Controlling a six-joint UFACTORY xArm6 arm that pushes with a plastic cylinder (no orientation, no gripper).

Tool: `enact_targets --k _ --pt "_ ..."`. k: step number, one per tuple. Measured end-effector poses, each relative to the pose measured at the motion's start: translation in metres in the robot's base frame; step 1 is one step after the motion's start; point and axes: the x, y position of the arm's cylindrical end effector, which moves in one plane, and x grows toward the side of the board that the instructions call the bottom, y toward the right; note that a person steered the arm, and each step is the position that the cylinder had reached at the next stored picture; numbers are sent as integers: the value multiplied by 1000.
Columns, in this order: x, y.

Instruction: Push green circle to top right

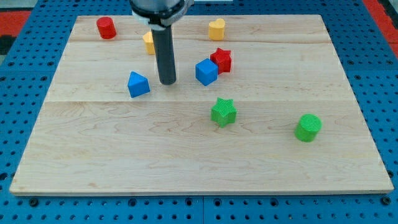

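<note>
Tip (167,83) far from upright green circle (308,127)

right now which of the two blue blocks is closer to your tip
The blue triangle block, just to the view's left of my tip. The blue cube sits a little farther off to the view's right, touching the red star.

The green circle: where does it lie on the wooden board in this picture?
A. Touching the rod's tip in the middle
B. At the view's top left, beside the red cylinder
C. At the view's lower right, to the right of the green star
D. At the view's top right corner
C: the green circle lies at the view's lower right, right of the green star, well apart from my tip.
</note>
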Motion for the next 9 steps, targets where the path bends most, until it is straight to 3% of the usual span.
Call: enact_targets --k 2,4,5,7,9 --pt "80 -1" --pt "133 109" --pt "137 173" --pt "138 235" --pt "117 250"
